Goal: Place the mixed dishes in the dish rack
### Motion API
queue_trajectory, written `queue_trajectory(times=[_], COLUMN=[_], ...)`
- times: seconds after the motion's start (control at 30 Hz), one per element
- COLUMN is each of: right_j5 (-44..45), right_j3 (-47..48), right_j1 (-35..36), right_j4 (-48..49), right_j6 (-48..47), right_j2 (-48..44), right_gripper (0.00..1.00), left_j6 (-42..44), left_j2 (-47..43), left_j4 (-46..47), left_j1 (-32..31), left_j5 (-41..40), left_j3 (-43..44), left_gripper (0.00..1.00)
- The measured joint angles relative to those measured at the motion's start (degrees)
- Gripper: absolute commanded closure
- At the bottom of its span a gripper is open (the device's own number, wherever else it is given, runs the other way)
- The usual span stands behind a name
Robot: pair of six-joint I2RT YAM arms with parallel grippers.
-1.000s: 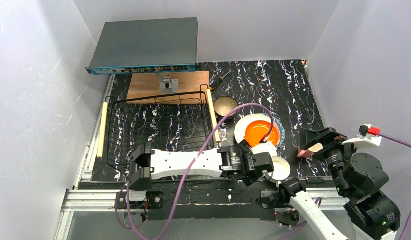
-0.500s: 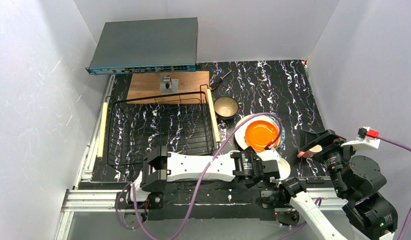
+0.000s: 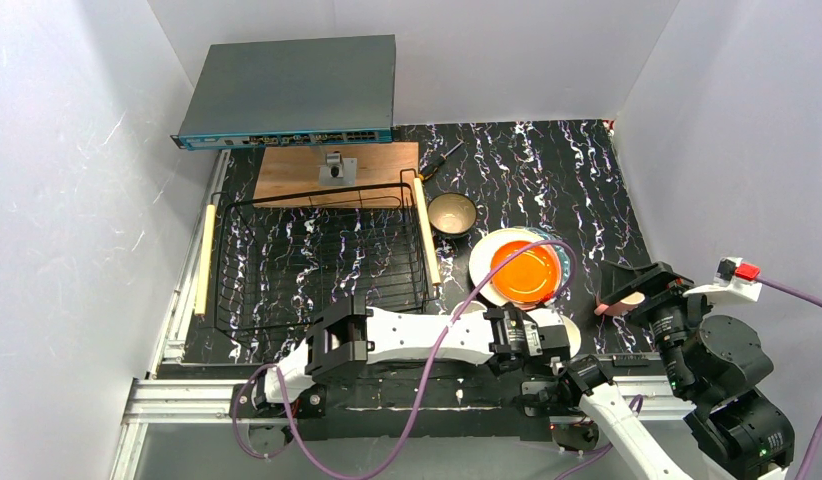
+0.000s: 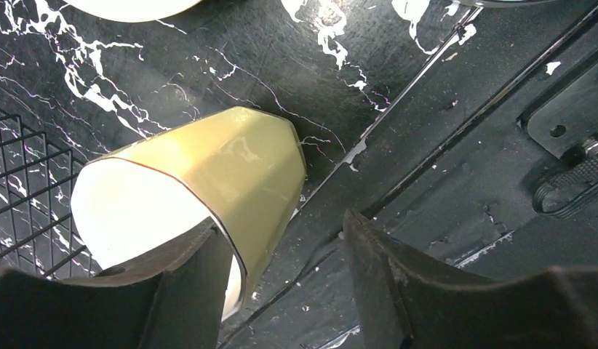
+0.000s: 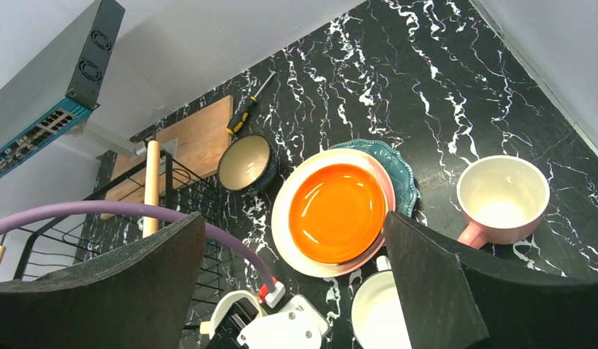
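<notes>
Left gripper (image 4: pixel 280 231) straddles the rim of the tipped yellow-green mug (image 4: pixel 216 160) at the table's near edge.

In the left wrist view the mug lies on its side at lower left, mouth toward the camera. One finger sits at the mouth and the other stands off the outer wall with a gap, so the jaws are part open and grip nothing. The right gripper (image 5: pixel 294 218) is spread wide and empty, its fingers framing the bottom corners of its wrist view. At bottom centre of that view stands the white cup (image 5: pixel 380 316). The pink mug (image 5: pixel 500 200) is upright at right. In the middle, the orange plate (image 5: pixel 338 212) lies on the cream plate (image 5: pixel 285 218), over the teal plate (image 5: pixel 401 171). Farther off, the bowl (image 5: pixel 245 163) sits just beside the dish rack (image 3: pixel 317 260), slightly right of centre in the top view.
</notes>
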Motion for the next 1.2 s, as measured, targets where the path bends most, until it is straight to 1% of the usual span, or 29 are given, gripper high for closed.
queue_trajectory(times=[0.17,0.27,0.5,0.63,0.7,0.9,0.97,1.07,1.2], right_j5=[0.17,0.35,0.51,0.55,0.55,0.55,0.57,0.59,0.95], right_j3=[0.00,-0.09,-0.49,-0.85,-1.01,-1.03,-1.03,-1.03,-1.04], right_j1=[0.00,0.00,0.00,0.00,0.00,0.00,0.00,0.00,0.00], right_j4=[-0.01,-0.01,-0.01,-0.02,0.00,0.01,0.01,0.01,0.01], right_j6=[-0.01,-0.01,-0.01,-0.01,-0.01,-0.01,-0.01,-0.09,-0.36], right_j2=[0.00,-0.12,-0.73,-0.74,-0.74,-0.74,-0.74,-0.74,-0.74], right_gripper=[0.00,0.00,0.00,0.00,0.00,0.00,0.00,0.00,0.00], left_j6=[0.65,1.24,1.79,1.92,2.11,2.22,2.26,2.32,2.27], left_j2=[0.03,0.05,0.06,0.08,0.10,0.10,0.05,-0.73,-5.61], left_j4=[-0.02,-0.06,-0.80,-1.11,-1.15,-1.65,-1.55,-0.63,2.34], left_j1=[0.89,1.24,1.75,1.84,1.84,1.84,1.84,2.08,2.77], left_j5=[0.64,0.87,1.52,2.54,3.18,6.07,7.29,11.87,19.20], left_j3=[0.00,0.00,0.00,0.15,0.39,1.22,1.63,2.60,2.80], left_gripper=[0.61,0.65,0.80,0.84,0.89,0.95,0.97,0.99,1.00])
